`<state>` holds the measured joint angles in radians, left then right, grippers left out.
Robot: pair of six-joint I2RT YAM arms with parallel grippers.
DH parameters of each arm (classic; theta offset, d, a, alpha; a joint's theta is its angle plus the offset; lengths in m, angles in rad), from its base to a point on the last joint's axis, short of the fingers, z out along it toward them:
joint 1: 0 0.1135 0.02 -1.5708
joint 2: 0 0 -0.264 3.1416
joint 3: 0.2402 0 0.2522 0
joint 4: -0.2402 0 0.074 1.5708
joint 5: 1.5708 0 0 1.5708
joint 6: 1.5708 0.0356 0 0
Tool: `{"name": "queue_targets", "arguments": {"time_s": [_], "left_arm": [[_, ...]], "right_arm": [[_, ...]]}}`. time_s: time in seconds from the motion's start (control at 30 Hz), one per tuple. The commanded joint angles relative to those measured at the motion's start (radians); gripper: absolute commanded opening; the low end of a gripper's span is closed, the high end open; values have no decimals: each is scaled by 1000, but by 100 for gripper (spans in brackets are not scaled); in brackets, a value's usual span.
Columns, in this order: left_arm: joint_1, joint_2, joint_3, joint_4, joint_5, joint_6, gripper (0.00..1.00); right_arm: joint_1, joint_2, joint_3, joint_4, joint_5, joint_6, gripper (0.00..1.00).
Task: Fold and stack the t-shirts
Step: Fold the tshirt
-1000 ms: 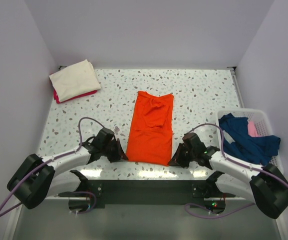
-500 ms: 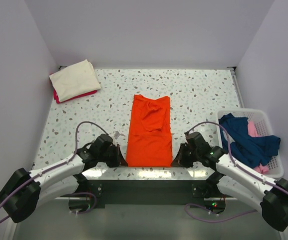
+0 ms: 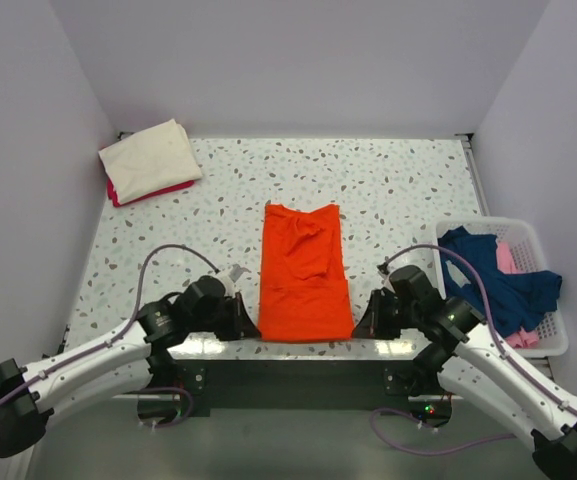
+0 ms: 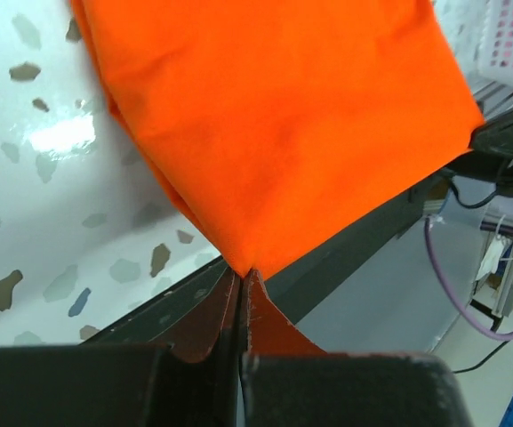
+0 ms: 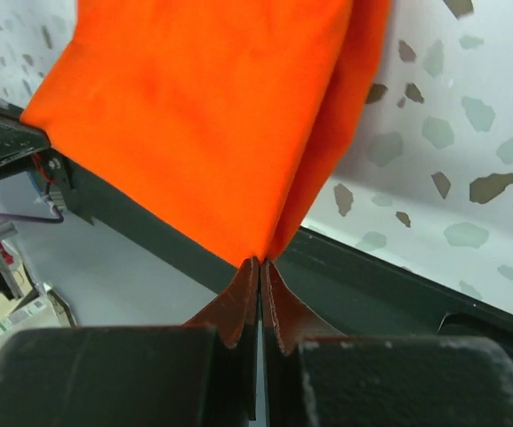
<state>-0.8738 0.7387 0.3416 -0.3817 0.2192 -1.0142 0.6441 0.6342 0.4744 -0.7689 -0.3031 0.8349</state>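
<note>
A bright orange t-shirt (image 3: 303,272) lies folded lengthwise on the speckled table, its near edge at the table's front rim. My left gripper (image 3: 249,327) is shut on its near left corner (image 4: 243,262). My right gripper (image 3: 360,326) is shut on its near right corner (image 5: 262,253). Both corners are pinched at the fingertips and the cloth is pulled taut between them. A folded cream t-shirt (image 3: 150,157) rests on a magenta one (image 3: 158,192) at the far left. Navy blue (image 3: 493,275) and pale pink (image 3: 507,257) t-shirts lie crumpled in the basket.
A white lattice basket (image 3: 543,322) stands at the table's right edge, close to my right arm. The dark front rail (image 3: 298,385) runs just below both grippers. Pale walls enclose the table on three sides.
Both grippers drew the orange t-shirt's near edge toward the front of the table, sliding the whole shirt nearer. The right gripper closed fully on its corner.
</note>
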Motion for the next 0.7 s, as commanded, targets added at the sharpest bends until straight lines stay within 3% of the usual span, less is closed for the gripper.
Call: {"name": "queue_targets", "arguments": {"time_s": [0.0,0.4,0.67], "left_arm": [[-5,-2,114,-62,-43,-24,0],[2,183,364,-91,-121,51,0],[231,393,565,-39,11,184,0]], "right_arm": [[5,9,113,-113,30,-72,0],[2,188,355,-116,228,-143,0],[-52,504,599,-5,292,-253,0]]}}
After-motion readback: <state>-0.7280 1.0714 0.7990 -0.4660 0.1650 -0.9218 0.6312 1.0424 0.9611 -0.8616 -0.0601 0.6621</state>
